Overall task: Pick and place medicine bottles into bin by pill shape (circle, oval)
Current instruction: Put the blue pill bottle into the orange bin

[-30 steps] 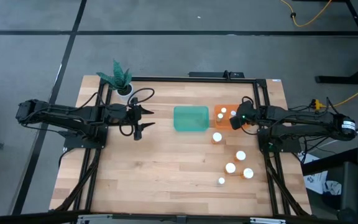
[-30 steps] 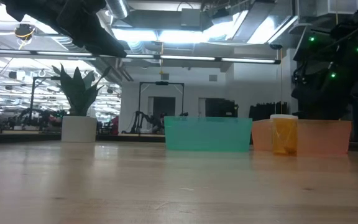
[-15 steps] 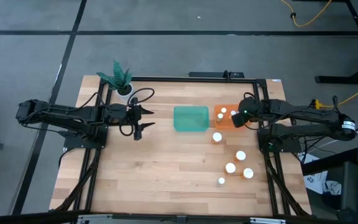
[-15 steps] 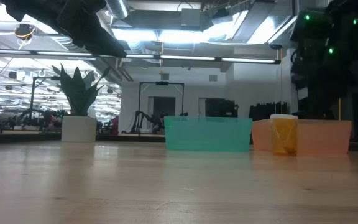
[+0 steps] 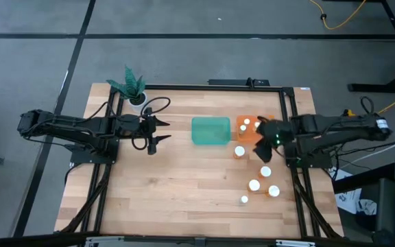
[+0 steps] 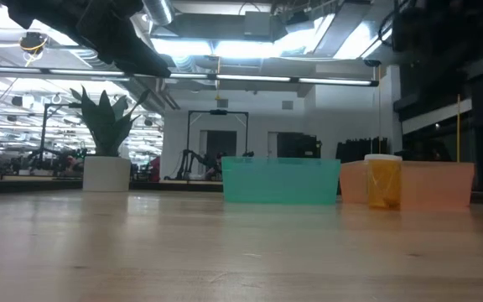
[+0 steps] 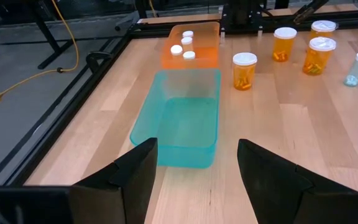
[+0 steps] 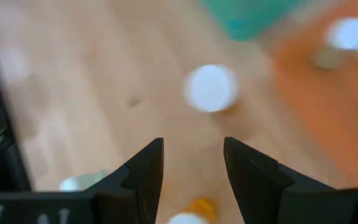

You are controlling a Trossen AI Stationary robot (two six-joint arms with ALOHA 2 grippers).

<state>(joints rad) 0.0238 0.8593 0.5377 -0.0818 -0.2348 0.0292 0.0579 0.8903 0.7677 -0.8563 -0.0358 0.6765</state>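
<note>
Five medicine bottles stand upright on the wood table: one just near of the orange bin, and several more toward the near right. Three white caps show inside the orange bin. The teal bin beside it holds nothing. My right gripper hangs open and empty above the table near the orange bin's near edge; in its wrist view a white cap lies below its fingers. My left gripper waits open, left of the teal bin.
A white pot with a green plant stands at the far left corner. A black frame runs around the table's edges. Bare wood lies in the middle and at the near left.
My right gripper has risen from over the orange bin and swung toward the table's near edge, turning as it went. In the low view its arm has climbed higher in the upper right. Its fingers carry nothing.
</note>
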